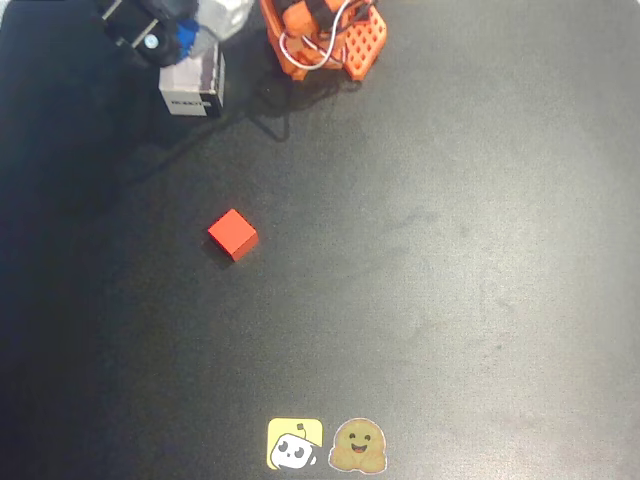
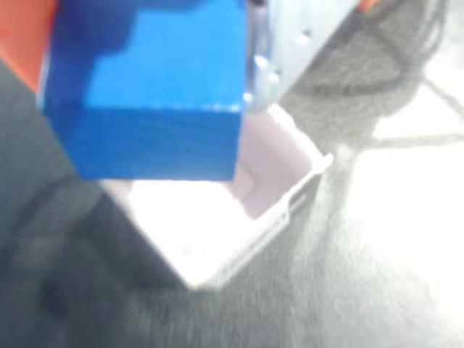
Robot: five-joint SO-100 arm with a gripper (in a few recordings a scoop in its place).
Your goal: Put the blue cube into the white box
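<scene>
Small bright blue cube [image 2: 156, 94] pinched in gripper [image 1: 172, 38], jaws closed on it, hovering above open thin-walled white box [image 2: 272, 163]. Pickup, carry done; release left.

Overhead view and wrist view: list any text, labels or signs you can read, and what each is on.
The white box has a black label strip on its side: too small and blurred to read.
Two stickers on the table: cartoon faces, no words.
Wrist view: no text on the blue cube.
</scene>
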